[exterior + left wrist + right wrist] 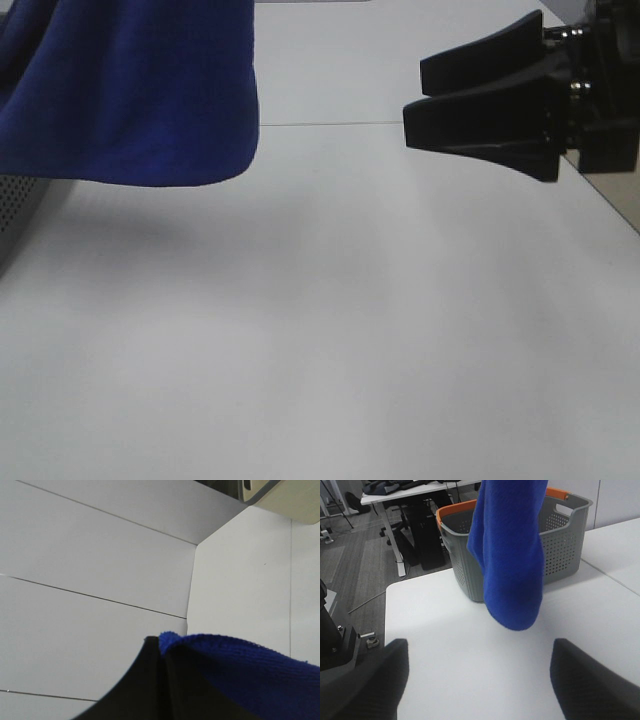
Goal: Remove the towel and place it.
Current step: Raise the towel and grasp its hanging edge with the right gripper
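Observation:
The royal-blue towel (130, 90) hangs in the air over the far left of the white table (330, 330), its lower end well above the surface. In the right wrist view the towel (512, 555) hangs as a long bunched strip in front of a grey basket. My left gripper (160, 642) is shut on a fold of the towel (240, 670) and holds it up; this gripper is out of the exterior view. My right gripper (415, 97) is open and empty at the far right, well apart from the towel. In its own view its fingers (370, 680) stand wide apart.
A grey perforated basket with an orange rim (565, 535) stands on the table behind the towel; a bit of its wall shows at the left edge of the exterior view (15, 200). A seam (330, 124) crosses the table. Desks and chairs stand beyond the table.

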Robot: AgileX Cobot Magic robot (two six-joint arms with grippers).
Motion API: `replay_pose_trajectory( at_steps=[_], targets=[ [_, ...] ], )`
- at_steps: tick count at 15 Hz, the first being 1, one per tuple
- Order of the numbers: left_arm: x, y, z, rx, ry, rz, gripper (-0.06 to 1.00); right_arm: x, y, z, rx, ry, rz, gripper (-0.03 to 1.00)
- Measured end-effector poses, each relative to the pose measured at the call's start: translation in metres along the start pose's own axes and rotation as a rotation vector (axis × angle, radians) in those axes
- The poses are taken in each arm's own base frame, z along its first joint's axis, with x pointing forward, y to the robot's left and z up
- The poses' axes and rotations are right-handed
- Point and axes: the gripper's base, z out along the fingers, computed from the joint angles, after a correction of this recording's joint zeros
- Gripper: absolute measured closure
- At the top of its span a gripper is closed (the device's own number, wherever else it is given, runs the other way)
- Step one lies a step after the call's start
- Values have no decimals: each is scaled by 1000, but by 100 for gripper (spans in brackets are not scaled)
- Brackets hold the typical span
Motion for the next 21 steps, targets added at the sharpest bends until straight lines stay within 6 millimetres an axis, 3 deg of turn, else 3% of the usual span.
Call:
replay_pose_trajectory(
  at_steps=[4, 8, 9, 12, 17, 20, 21],
  targets=[
    [-14, -11, 6, 33, -41, 9, 94, 9, -38, 28, -40, -12, 69, 20],
    [-16, -11, 6, 28, -53, 4, 94, 19, -46, 70, -101, 7, 66, 20],
    [-16, -11, 6, 30, -56, -4, 94, 20, -58, 86, -68, -9, 90, 20],
    [-16, -13, 8, 33, -56, -5, 94, 23, -71, 98, -104, -43, 123, 20],
    [-16, -12, 9, 29, -59, -6, 94, 37, -49, 130, -235, -3, 128, 20],
    [-16, -12, 9, 29, -59, -6, 94, 38, -49, 130, -234, 5, 120, 22],
    [-16, -12, 9, 29, -59, -6, 94, 40, -48, 130, -241, 19, 112, 27]
  ],
)
